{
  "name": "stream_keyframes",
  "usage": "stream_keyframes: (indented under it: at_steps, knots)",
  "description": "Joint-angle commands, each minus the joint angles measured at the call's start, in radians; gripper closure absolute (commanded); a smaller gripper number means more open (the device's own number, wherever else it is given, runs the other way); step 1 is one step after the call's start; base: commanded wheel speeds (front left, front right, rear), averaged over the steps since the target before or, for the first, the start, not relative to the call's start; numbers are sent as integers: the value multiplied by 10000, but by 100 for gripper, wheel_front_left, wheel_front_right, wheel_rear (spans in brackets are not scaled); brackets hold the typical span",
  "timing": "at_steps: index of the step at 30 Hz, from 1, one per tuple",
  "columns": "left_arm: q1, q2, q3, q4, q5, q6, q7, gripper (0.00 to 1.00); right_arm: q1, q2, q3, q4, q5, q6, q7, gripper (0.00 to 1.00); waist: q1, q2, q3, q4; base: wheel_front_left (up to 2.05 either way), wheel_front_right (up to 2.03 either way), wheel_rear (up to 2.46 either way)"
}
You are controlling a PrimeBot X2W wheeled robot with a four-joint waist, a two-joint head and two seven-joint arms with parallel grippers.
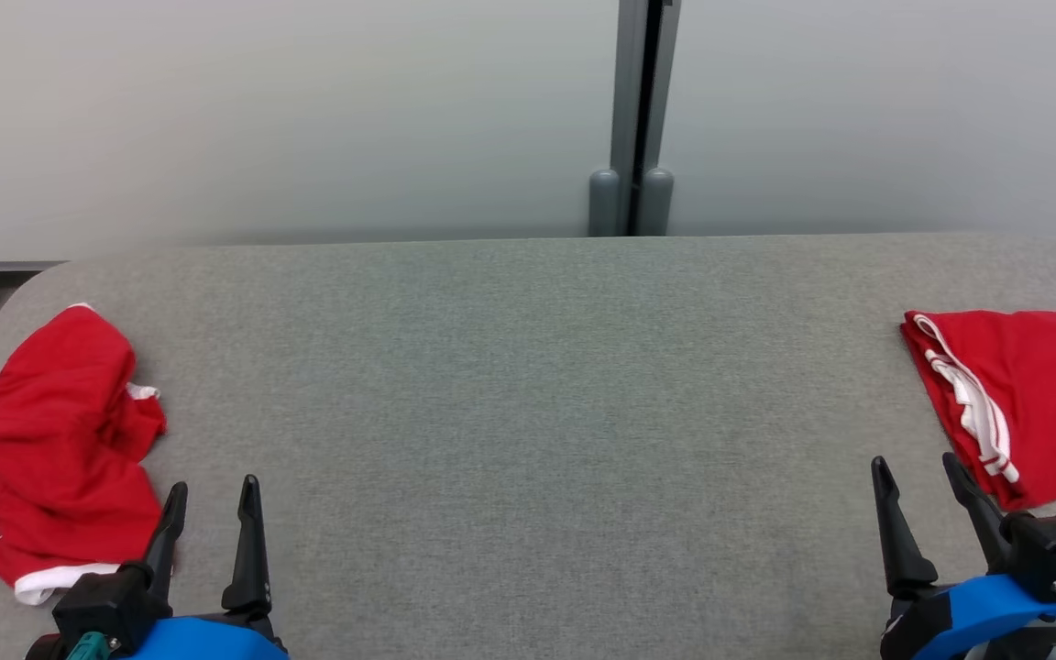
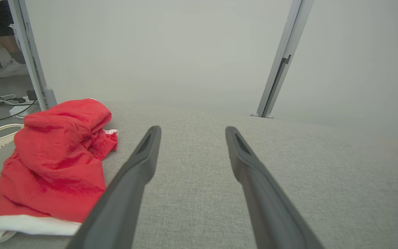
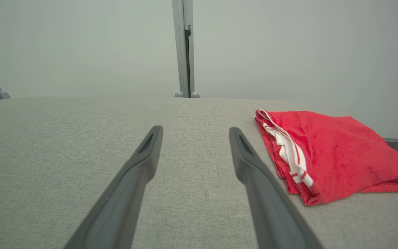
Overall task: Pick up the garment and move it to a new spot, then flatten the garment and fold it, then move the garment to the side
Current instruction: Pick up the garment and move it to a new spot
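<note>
The left claw stands spread and empty at the near edge of the grey table, fingers pointing away from the robot. Just beside it, on its outer side, lies the crumpled red garment, which I judge to be the piece to pick up. The heap's long axis runs from near to far along the table's left end, roughly parallel with the fingers, so the coming reach calls for a sideways shift to the left more than a push forward. In the left wrist view the garment sits left of the claw, its white hem nearest the camera. The right claw is likewise spread and empty, well apart from the heap, so the left arm is plainly the nearer. Beside the right claw lies a second red garment, flat and apparently already folded. It is cut off by the head view's right edge. Whether the left claw's outer finger touches the heap cannot be told, and the heap's folds hide what sort of garment it is.
</note>
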Motion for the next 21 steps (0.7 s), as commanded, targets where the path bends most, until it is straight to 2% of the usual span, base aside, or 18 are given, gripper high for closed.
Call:
stream_keyframes:
  at_steps: [1, 21]
  knots:
    - [-33, 61, 46, -62, -21, 58, 27, 0, 108, 18, 33, 13, 24, 3, -46, 0, -1, -1, 30, 327, 0, 0, 0]
    - [432, 295, 148, -417, -102, 350, 145, 0, 94, 17, 406, 279, 319, 2, -208, 0, -1, -1, -73, 3431, 0, 0, 0]
